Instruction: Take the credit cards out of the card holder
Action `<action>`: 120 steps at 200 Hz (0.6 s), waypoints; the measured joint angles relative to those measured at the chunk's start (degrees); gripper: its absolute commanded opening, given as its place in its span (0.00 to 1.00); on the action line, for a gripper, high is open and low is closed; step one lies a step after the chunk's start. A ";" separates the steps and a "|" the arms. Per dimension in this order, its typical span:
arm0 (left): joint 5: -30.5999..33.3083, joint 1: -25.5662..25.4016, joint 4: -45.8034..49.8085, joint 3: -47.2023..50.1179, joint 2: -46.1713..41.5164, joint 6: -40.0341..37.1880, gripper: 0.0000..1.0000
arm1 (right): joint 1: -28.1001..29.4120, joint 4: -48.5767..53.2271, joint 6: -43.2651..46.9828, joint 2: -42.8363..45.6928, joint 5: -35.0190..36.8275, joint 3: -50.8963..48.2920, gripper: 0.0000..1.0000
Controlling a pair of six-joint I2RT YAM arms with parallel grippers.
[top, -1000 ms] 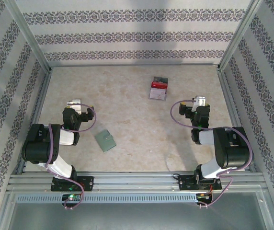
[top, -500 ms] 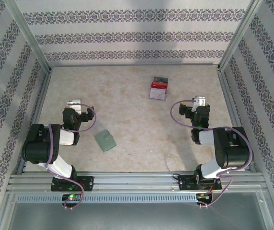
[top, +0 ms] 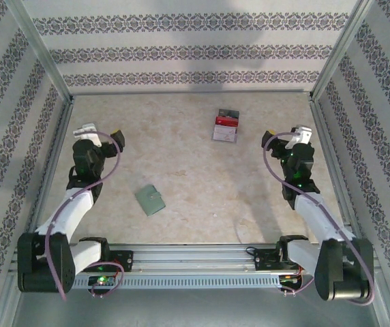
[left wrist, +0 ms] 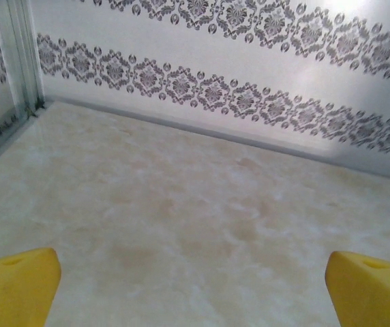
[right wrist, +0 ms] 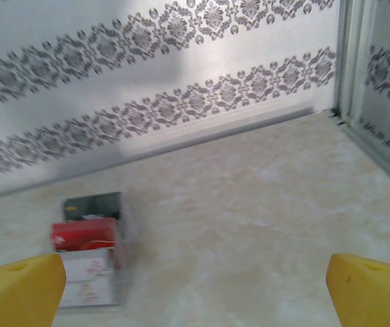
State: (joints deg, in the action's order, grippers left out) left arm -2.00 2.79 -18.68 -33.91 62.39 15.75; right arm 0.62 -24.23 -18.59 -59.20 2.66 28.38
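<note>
Black-and-white arms [top: 79, 204], purple cables [top: 268, 160], yellow fingers [left wrist: 14, 286]

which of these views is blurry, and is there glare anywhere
Right wrist view: smeared, as if by motion, and the stack of cards has soft, doubled edges. Left wrist view: sharper, with a bright glare patch on the patterned wall at the upper right. Top external view: crisp and evenly lit, and the card holder is clear-edged.

Robot lab cell, aluminium frame [top: 39, 49], patterned wall panels [top: 188, 51], marble-look tabletop [top: 188, 170], left arm [top: 72, 208] and right arm [top: 314, 214] bolted to rail [top: 188, 253]
</note>
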 measured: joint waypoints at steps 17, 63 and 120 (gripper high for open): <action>-2.62 0.81 9.31 -3.30 -3.06 5.60 1.00 | 0.00 3.56 -6.91 2.34 -3.10 0.39 0.98; -11.50 1.75 33.79 -5.07 -10.38 15.41 0.83 | 0.00 10.54 -21.44 4.90 -12.02 0.39 0.98; -23.82 0.85 53.35 -3.76 -16.41 20.00 0.65 | 0.00 14.58 -27.45 5.53 -17.94 0.37 0.97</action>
State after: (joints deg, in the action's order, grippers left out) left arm -25.82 3.64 34.68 -37.67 45.98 35.75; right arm 0.62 -9.65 -46.04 -53.67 -15.29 28.75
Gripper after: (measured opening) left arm 0.683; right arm 0.971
